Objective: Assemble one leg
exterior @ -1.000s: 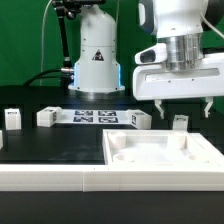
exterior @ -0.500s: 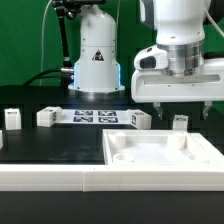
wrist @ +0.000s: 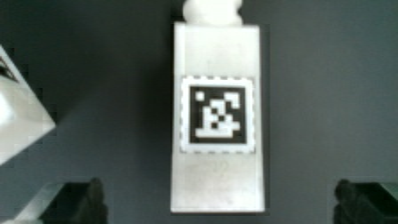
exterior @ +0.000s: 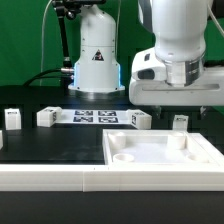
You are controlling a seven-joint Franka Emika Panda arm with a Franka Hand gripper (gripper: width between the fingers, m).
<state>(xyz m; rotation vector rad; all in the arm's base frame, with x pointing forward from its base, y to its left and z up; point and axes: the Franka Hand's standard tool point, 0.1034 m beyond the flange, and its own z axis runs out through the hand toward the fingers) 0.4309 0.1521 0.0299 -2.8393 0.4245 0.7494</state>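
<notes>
My claw (wrist: pixel 217 203) is spread wide, its 2 dark fingertips (wrist: pixel 71 203) standing apart on either side of the small white rectangular plastic leg (wrist: pixel 217 60), clear of it; the leg lies on the black table (wrist: pixel 107 60) with its black-and-white tag turned up to my wrist. In the exterior view it sits below my claw, just behind the large flat white square panel (exterior: pixel 160 152). 3 similar white blocks (exterior: pixel 138 119) and the marker board (exterior: pixel 95 116) lie towards that view's left. A white shape (wrist: pixel 18 110) beside the leg is cut off and I cannot tell what it is
</notes>
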